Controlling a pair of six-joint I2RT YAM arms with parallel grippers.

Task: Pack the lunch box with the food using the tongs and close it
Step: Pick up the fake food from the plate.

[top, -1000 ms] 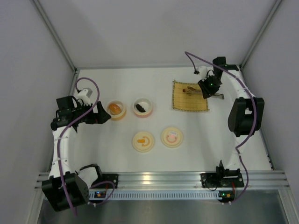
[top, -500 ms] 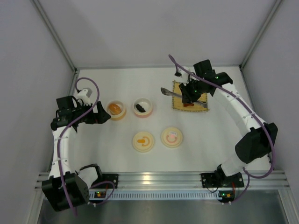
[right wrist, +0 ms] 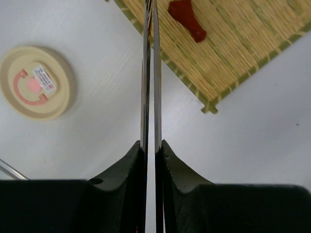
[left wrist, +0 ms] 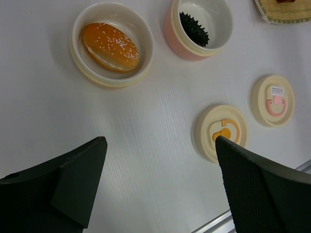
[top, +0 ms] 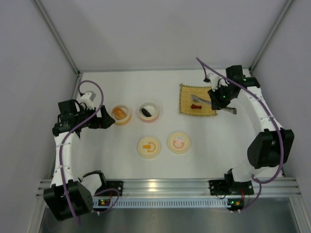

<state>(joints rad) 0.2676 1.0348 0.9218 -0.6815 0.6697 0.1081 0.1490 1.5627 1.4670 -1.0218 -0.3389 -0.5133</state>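
my right claw [right wrist: 151, 145] is clamped on the metal tongs [right wrist: 149, 73], pinching the two arms almost together, the handle end between my fingers and the tips reaching out of my wrist view toward the bamboo mat [right wrist: 233, 53]. from above, the tips sit over the mat close to the red-brown piece [right wrist: 187, 19], which lies loose on the slats; i cannot tell whether the tips touch it, and nothing shows between the arms. my left claw [left wrist: 159, 143] hangs wide apart and empty above the table [top: 121, 160], near the two bowls. the sesame bun [left wrist: 111, 40] lies in the cream bowl [left wrist: 83, 67] and the spiky black piece [left wrist: 194, 29] sits against the wall of the pink bowl [left wrist: 172, 36] just beside it. both lids are off and flat on the table nearer my bases: the orange-marked lid [left wrist: 221, 133] and the pink-marked lid [left wrist: 273, 99], side by side and apart from the bowls. so i judge the packing to be well along but not finished: two pieces look packed, the red-brown one is the last one out, and it needs the tongs opened around it, squeezed and carried across to a bowl. after that both lids have to go on, so no closing has begun.
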